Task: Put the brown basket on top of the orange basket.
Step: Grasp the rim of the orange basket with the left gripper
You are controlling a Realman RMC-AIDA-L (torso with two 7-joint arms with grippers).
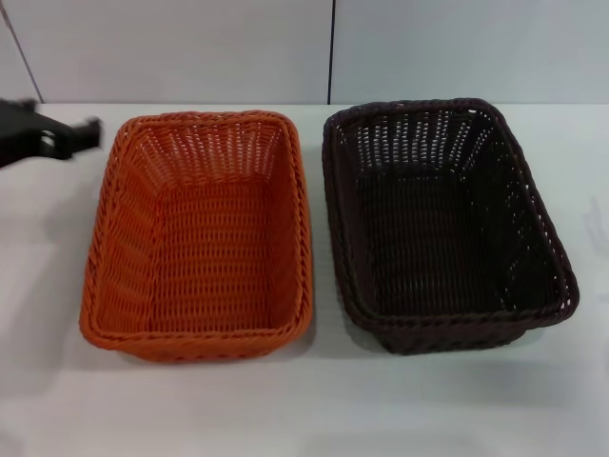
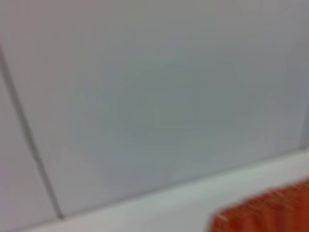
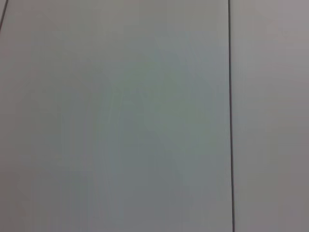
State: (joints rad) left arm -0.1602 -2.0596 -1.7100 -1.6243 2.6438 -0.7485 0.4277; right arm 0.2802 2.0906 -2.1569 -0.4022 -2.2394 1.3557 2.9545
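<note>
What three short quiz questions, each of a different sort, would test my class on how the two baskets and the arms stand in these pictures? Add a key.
1. True or false: the brown basket already sits on the orange basket.
2. Multiple choice: seen from the head view, the orange basket lies (A) on the robot's left, (B) on the robot's right, (C) behind the brown one.
3. Fill in: the left gripper hangs near the orange basket's far ____ corner.

Key: 1 false, they stand side by side on the table, apart. 2 A. 3 left. The right gripper is not in view.
</note>
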